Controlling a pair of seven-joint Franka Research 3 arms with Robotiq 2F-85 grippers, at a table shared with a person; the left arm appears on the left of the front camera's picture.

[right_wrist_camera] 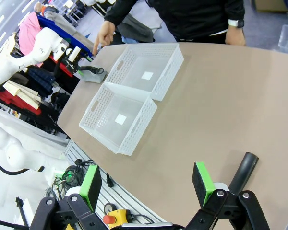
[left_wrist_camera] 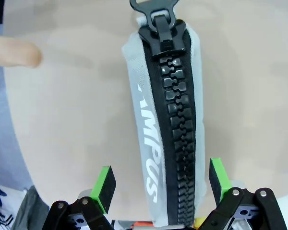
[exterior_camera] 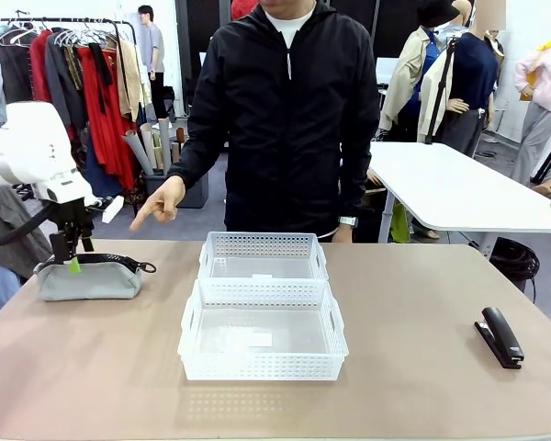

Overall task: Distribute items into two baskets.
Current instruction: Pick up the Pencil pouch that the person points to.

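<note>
While the left gripper (left_wrist_camera: pixel 162 183) hangs over one end of the grey pouch (left_wrist_camera: pixel 149 120), pads spread on either side and not touching it, the soft fabric may fold and slip free on closing. The right gripper (right_wrist_camera: pixel 148 184) is also spread, with the black stapler (exterior_camera: pixel 500 337) lower down on the table. The two baskets (exterior_camera: pixel 262 292) lie farther ahead.

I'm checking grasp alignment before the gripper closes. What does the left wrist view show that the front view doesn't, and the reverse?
Left wrist view adds: white lettering beside the zipper, and the open green pads straddling the pouch.
Front view adds: the far basket, near basket and stapler.
Both share: the pouch, the left gripper and the person's finger.
</note>
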